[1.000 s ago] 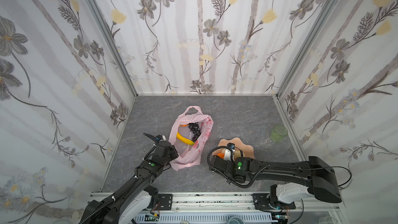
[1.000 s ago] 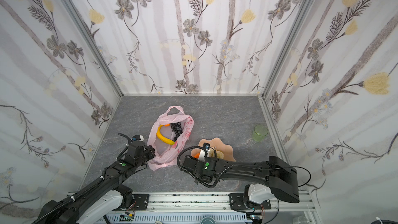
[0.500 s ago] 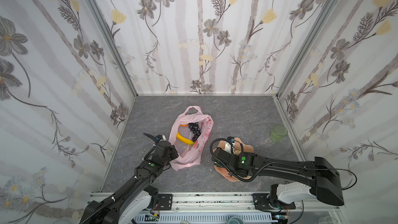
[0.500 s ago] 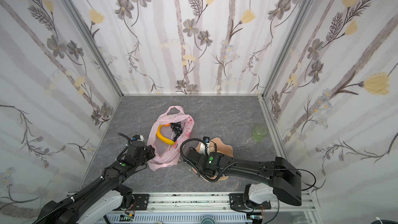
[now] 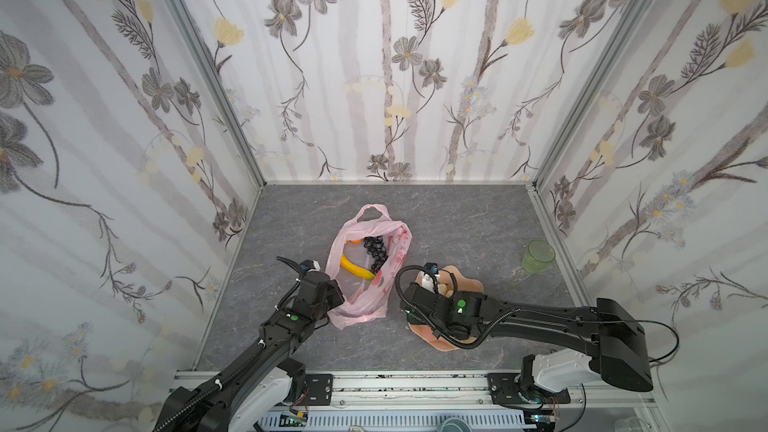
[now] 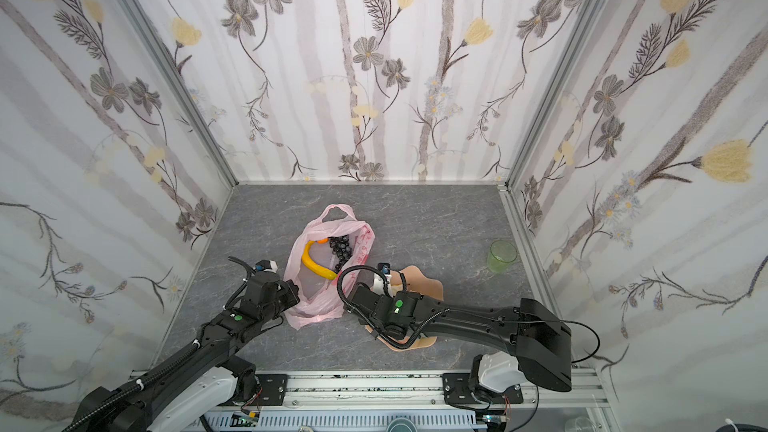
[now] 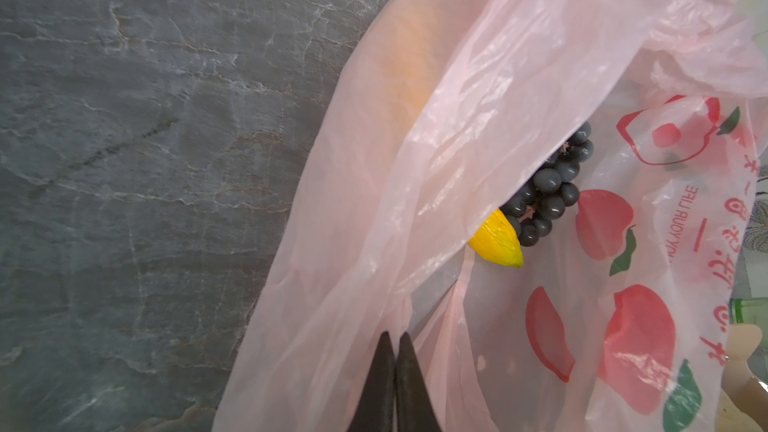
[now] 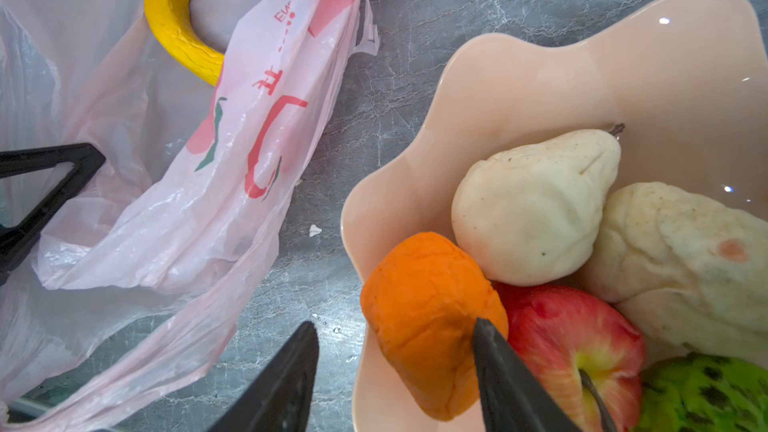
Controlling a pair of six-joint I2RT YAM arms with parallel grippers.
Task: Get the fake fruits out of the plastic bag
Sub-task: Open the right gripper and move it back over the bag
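Note:
The pink plastic bag (image 5: 362, 305) (image 6: 318, 307) lies open on the grey floor. Inside it show a yellow banana (image 5: 356, 270) (image 8: 174, 35), a dark grape bunch (image 5: 376, 252) (image 7: 544, 197) and a sliver of orange (image 5: 355, 238). My left gripper (image 7: 395, 336) is shut on the bag's film at its near edge. My right gripper (image 8: 394, 323) hangs open over the left rim of the peach plate (image 5: 471, 284) (image 8: 519, 68). In the plate lie an orange (image 8: 428, 317), a red apple (image 8: 573, 338), two pale fruits (image 8: 536, 209) and a green fruit (image 8: 702, 396). One right finger stands in front of that orange, the other over the floor.
A green translucent cup (image 5: 538, 257) (image 6: 502, 257) stands at the right, near the wall. Floral walls close the floor in on three sides. A metal rail runs along the front edge. My right arm covers much of the plate in both top views.
My right arm has moved only a little and still lies over the plate. My left arm and the bag have stayed put.

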